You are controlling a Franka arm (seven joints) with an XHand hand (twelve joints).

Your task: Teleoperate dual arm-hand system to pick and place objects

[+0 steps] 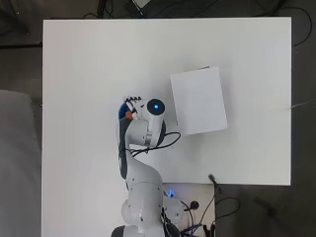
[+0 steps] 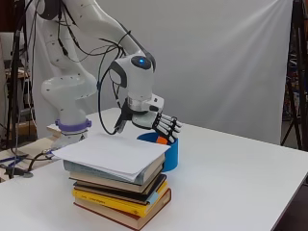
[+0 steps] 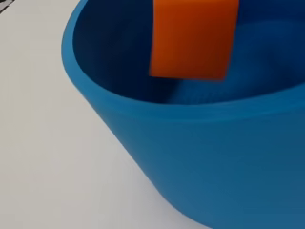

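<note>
No writing is legible to me on any item. My hand (image 2: 153, 119) hangs over the blue bowl (image 2: 170, 153), fingers curled around an orange block (image 3: 193, 38) that sits above the bowl's opening. In the overhead view the bowl lies near table (image 1: 89, 69) centre, with open white surface from 9 through 12 o'clock. At 3 o'clock, close by, a stack of books (image 2: 122, 192) topped with white paper (image 1: 198, 100) crowds that side.
</note>
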